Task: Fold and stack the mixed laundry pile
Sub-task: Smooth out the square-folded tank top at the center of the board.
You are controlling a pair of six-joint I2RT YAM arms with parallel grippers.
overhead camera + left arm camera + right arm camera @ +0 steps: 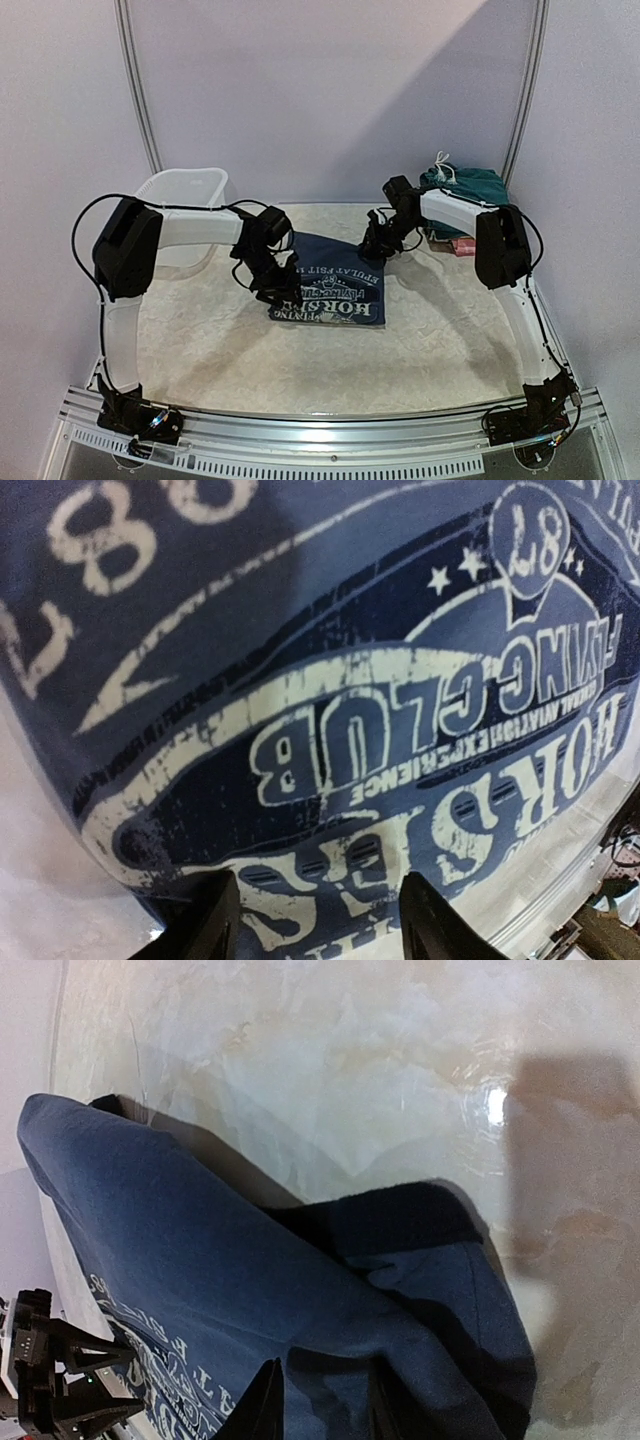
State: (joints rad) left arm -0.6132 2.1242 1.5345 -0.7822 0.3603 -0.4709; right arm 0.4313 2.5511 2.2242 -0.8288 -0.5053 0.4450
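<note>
Navy T-shirt [335, 282] lies mid-table [300, 370], white "HORSES" print up, between both grippers. Left gripper [271, 284] is at its left edge, fingers [215, 920] astride the hem; grip unclear. Right gripper [374, 248] is clamped on a raised fold at the far right corner. Dark teal shorts [470, 185] are bunched far right.

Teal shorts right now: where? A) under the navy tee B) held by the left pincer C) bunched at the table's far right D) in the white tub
C: the teal shorts lie bunched at the far right, well apart from the navy T-shirt spread mid-table.
</note>
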